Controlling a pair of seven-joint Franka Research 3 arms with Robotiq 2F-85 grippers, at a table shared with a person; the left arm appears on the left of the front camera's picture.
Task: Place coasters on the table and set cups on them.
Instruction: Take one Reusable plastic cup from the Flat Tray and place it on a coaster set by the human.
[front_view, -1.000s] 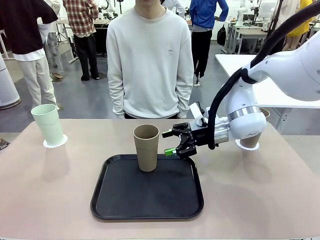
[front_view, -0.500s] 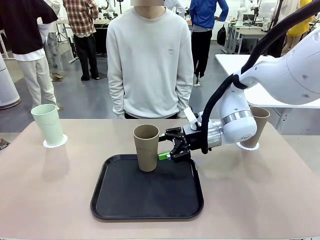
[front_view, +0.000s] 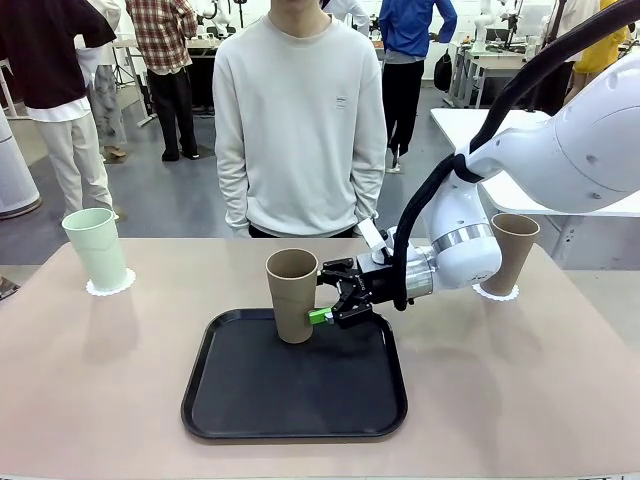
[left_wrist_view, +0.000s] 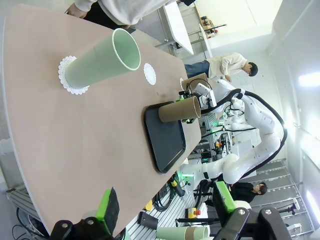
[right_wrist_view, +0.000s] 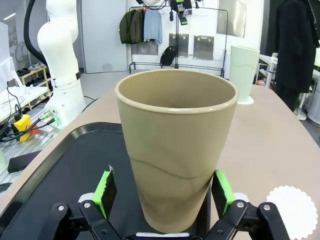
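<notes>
A brown cup stands upright on the black tray. My right gripper is open and reaches it from the right. In the right wrist view its green pads flank the lower part of that cup. A mint cup stands on a coaster at the far left of the table. A second brown cup stands on a coaster at the far right. A bare coaster lies beside the tray. My left gripper is open, off the table's end, holding nothing.
A person in a pale sweatshirt stands at the far edge, hands by the table. The tray's raised rim surrounds the cup. A white table stands beyond the right corner. Bare tabletop lies left and right of the tray.
My right gripper has moved left along the tray's far edge until its open fingers came around the brown cup. The cups have not moved.
</notes>
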